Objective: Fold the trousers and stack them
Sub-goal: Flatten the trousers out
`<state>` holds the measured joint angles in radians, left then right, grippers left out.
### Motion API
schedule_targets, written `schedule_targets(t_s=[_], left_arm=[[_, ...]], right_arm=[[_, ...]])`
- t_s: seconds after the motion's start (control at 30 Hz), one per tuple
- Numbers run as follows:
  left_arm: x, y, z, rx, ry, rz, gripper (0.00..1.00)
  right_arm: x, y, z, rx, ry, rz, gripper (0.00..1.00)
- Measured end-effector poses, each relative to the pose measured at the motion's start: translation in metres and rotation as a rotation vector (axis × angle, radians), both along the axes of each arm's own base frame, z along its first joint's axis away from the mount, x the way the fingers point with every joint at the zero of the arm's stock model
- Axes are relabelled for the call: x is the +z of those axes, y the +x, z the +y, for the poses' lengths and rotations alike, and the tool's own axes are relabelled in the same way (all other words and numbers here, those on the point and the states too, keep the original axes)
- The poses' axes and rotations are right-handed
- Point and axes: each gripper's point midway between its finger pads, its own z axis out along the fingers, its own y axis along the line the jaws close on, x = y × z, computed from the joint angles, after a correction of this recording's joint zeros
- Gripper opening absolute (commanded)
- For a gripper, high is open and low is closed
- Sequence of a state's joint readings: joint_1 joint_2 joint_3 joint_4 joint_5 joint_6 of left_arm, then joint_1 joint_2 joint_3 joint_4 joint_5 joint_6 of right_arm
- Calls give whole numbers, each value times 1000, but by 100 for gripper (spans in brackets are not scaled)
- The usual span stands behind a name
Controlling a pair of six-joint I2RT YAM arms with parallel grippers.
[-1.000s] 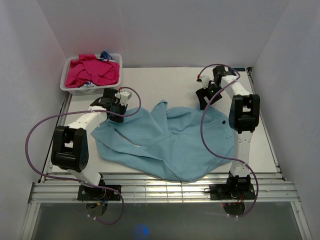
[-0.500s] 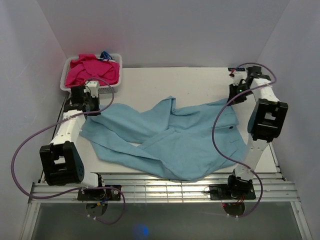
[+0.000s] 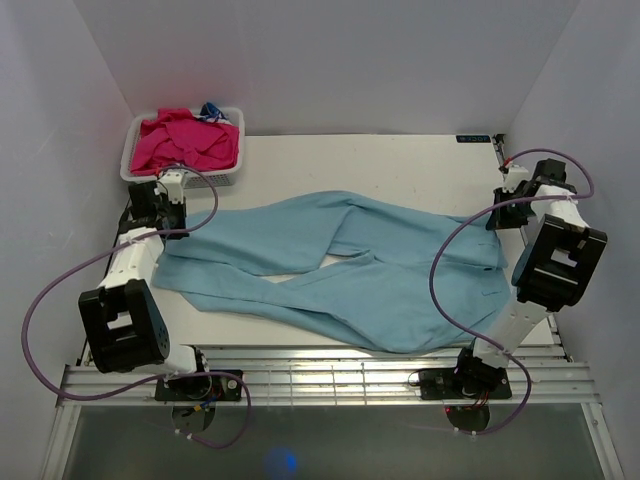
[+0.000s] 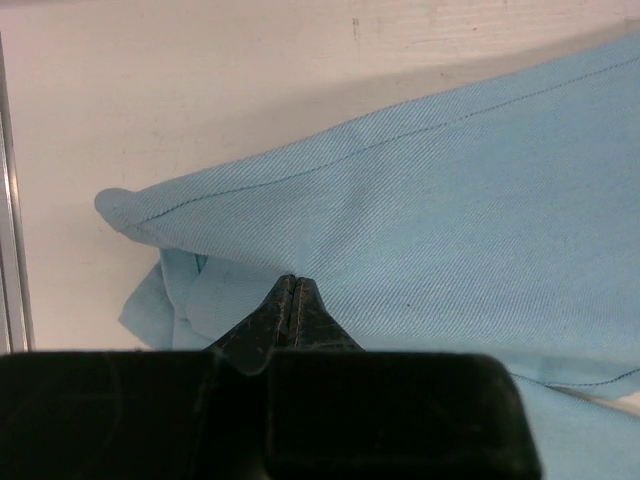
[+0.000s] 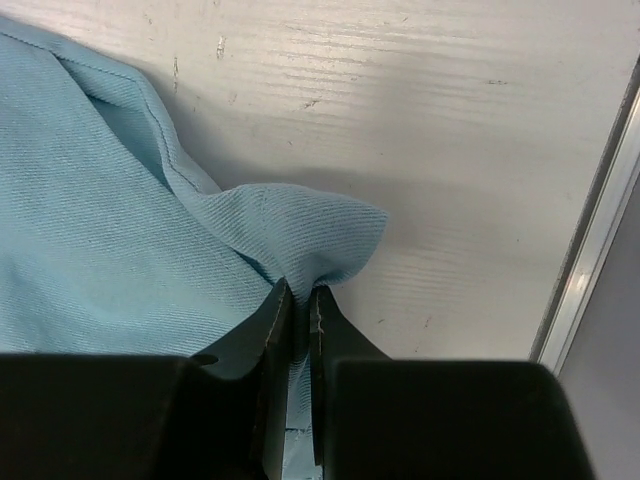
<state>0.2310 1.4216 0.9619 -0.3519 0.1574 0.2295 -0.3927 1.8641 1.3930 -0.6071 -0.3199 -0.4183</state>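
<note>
The light blue trousers (image 3: 340,270) lie stretched out across the white table (image 3: 400,165), waist end to the right and legs to the left. At the left end my left gripper (image 3: 172,222) holds a leg hem. In the left wrist view its jaws (image 4: 290,285) are pressed together on the trousers (image 4: 450,200), whose folded corner lies just ahead. At the right end my right gripper (image 3: 500,212) is shut on the cloth. The right wrist view shows a bunched corner of the trousers (image 5: 300,230) pinched between its fingers (image 5: 298,300).
A white basket (image 3: 135,170) of magenta garments (image 3: 190,140) stands at the back left corner, just behind the left arm. Metal rails run along the table's right edge (image 5: 590,260) and left edge (image 4: 10,250). White walls enclose the table on three sides.
Both arms swung outward to the table's sides. The right gripper shut on the trousers' right corner. The crumpled trousers were pulled out flat and long between the two grippers.
</note>
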Motion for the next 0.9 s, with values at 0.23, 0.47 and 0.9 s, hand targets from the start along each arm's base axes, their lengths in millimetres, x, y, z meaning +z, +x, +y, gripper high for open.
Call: schedule_targets(t_s=[0.23,0.47,0.9], left_arm=[[19,45,14,-18,44,-66,0],[50,114,41,-6,126,-194,2],[33,109,95,116,52,-123,97]], right_arm=[[-14,17,0,7,9,16,8],[-4,51,-2,-20,10,-38,8],[17,87,-18,-20,-86,-83,97]])
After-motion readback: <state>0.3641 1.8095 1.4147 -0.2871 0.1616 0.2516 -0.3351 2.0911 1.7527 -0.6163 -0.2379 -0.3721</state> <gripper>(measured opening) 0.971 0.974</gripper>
